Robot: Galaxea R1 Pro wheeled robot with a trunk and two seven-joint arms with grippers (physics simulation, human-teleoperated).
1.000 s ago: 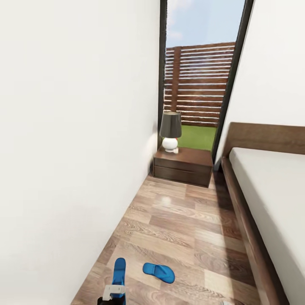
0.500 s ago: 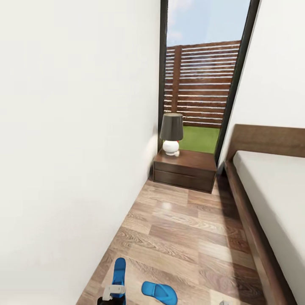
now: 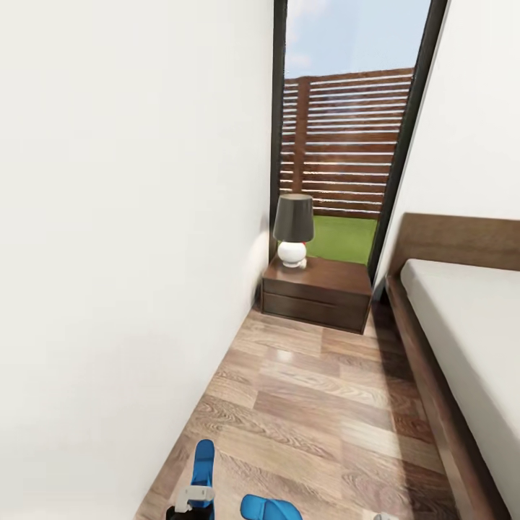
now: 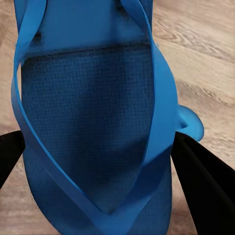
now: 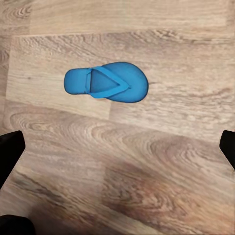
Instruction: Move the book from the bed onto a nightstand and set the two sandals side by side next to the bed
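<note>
Narrow aisle of glossy wood-plank floor between white wall and dark-framed bed with pale grey mattress. Dark brown two-drawer nightstand stands before the glass door. Left gripper clamps one bright blue flip-flop sandal; the second blue sandal lies flat on the floor. Right gripper is spread apart above the floor.

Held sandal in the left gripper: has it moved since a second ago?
Yes. Carried by the left gripper, the held sandal has advanced toward the nightstand, coming roughly level with the loose sandal on the floor.
</note>
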